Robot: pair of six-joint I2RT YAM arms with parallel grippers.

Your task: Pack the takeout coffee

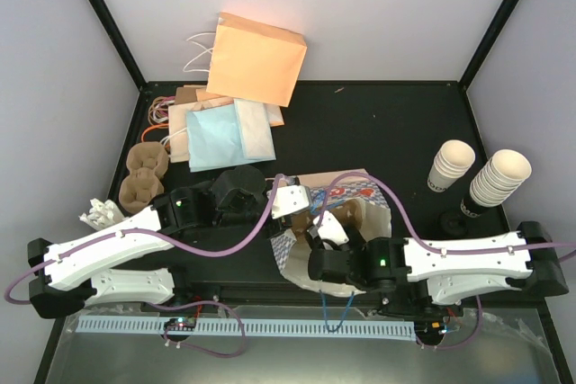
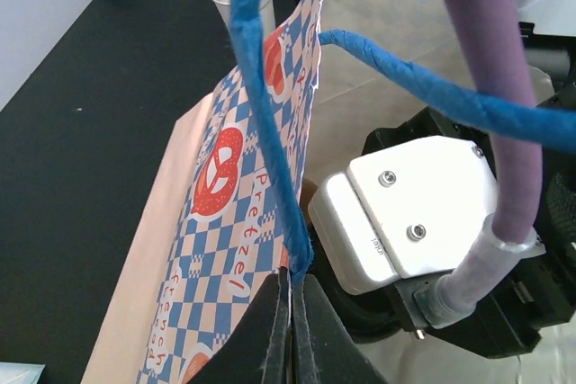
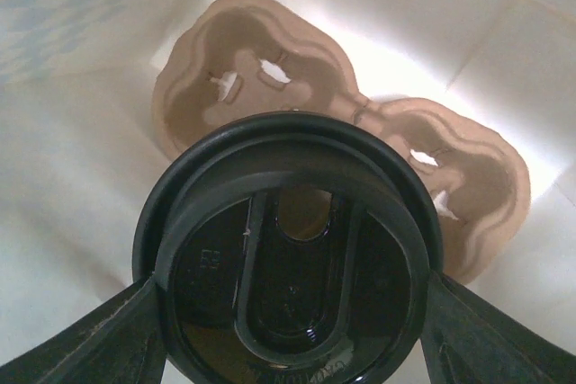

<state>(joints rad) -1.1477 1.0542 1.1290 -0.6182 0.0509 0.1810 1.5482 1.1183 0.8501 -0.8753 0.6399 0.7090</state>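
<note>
The left end effector (image 2: 292, 321) is pinched flat on the twisted blue paper handle (image 2: 263, 132) of the blue-checked pretzel bag (image 2: 225, 222), mid-table (image 1: 378, 123) by the near edge. Inside the bag, the right end effector (image 3: 290, 292) clamps the takeout coffee (image 3: 288, 222), its glossy black domed lid above a moulded brown pulp carrier (image 3: 234, 42)

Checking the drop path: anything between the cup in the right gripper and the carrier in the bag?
Nothing visible. The right gripper holds the lidded cup inside the bag, above the carrier; the pockets that show are empty. The cup itself hides what lies straight below it. The left gripper is shut on the bag's blue handle.
</note>
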